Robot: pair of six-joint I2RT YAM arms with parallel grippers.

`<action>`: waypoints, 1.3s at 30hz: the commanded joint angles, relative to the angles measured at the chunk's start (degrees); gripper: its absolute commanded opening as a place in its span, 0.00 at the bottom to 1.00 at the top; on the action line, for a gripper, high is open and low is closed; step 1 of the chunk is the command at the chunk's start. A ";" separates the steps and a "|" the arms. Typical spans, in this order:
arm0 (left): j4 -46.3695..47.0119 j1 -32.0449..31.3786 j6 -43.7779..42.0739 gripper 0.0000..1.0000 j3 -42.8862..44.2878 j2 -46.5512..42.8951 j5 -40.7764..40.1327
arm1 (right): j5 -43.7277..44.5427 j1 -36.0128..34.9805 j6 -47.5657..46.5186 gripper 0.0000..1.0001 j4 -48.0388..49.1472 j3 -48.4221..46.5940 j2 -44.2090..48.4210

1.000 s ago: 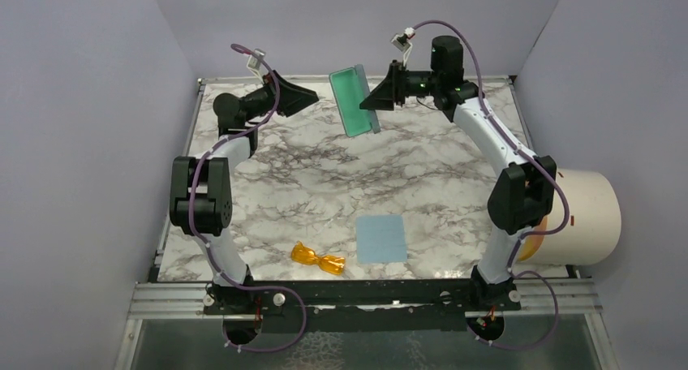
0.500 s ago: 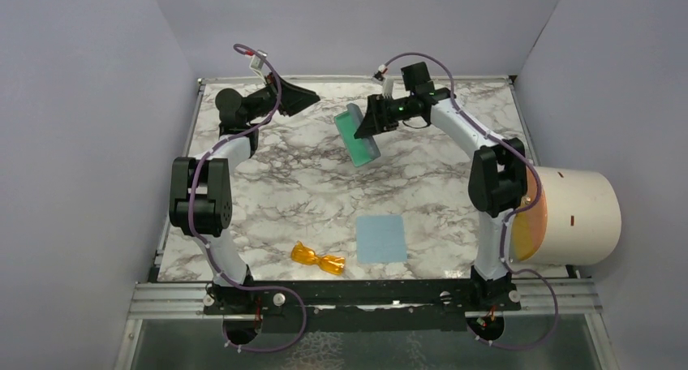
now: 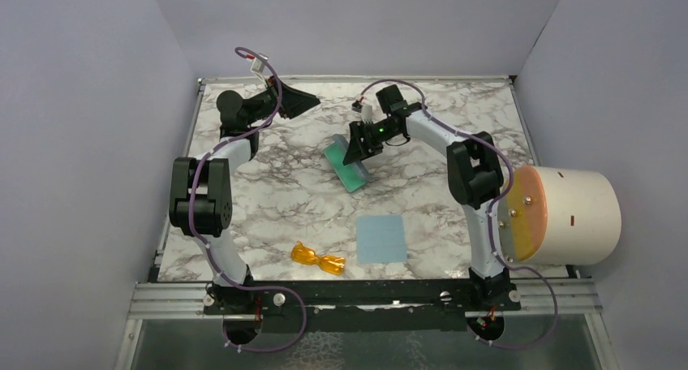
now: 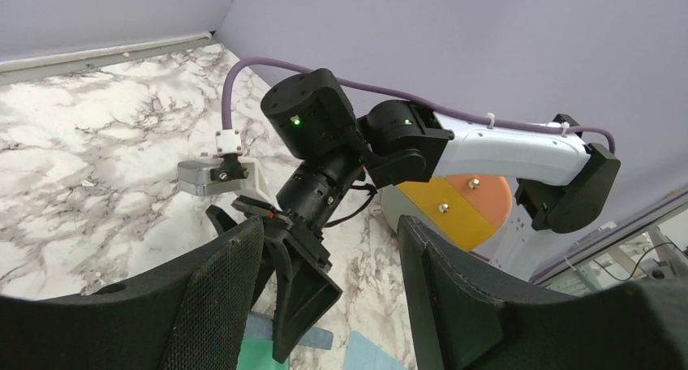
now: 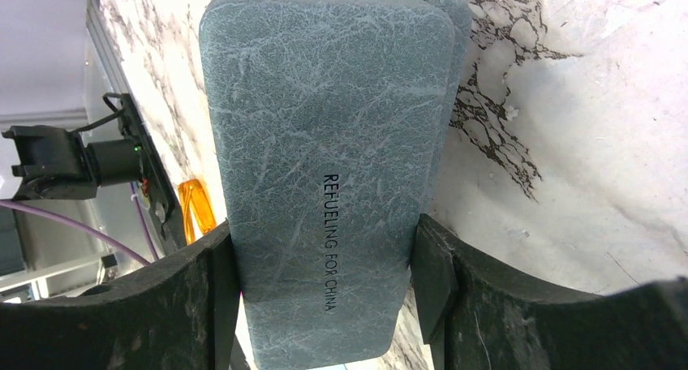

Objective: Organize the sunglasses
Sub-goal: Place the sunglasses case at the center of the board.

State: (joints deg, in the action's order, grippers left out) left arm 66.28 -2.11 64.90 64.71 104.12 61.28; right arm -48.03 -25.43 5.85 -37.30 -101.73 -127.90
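1. Found the sunglasses (image 3: 318,259) folded on the marble table (image 3: 268,191), near its front edge and nearer the left arm's base, with neither gripper touching them.
2. Noted a light blue cloth (image 3: 381,238) lying flat just to their right, apart from them.
3. Saw the right gripper (image 3: 357,147) clamped across the width of the blue-grey case (image 3: 347,165) over mid-table, well away from the sunglasses, with its fingers (image 5: 219,297) pressed against the case's long sides.
4. Read "REFUELING FOR CHINA" on the case's textured shell and glimpsed teal lining at its far end.
5. Saw the case held low and tilted, but could not tell whether it touched the marble.
6. Found the left gripper (image 3: 304,101) raised over the far left of the table, with its fingers spread wide, nothing between them, and aimed toward the right arm.
7. Noted a white cylinder (image 3: 580,216) with an orange face beside the table's right edge.
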 commanded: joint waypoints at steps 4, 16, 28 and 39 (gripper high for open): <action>0.78 -0.03 -0.79 0.64 -0.34 -3.11 -0.54 | -0.96 -0.51 -1.46 0.01 -1.44 -2.73 -3.00; 0.76 -0.01 -0.81 0.64 -1.39 -4.47 -0.22 | -0.75 -0.83 0.02 0.32 0.08 -2.57 -4.50; 0.77 -0.02 -0.96 0.64 -2.63 -5.74 -0.37 | -1.28 -0.80 3.21 0.63 3.90 -1.67 -3.16; 0.75 -0.04 -0.91 0.64 -3.05 -6.29 -0.30 | 1.85 -0.76 4.23 0.89 4.36 -1.34 -1.36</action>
State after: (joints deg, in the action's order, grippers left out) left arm 65.89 -2.11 64.73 62.11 100.38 61.28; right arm -48.45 -25.87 9.67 -34.46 -103.26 -130.82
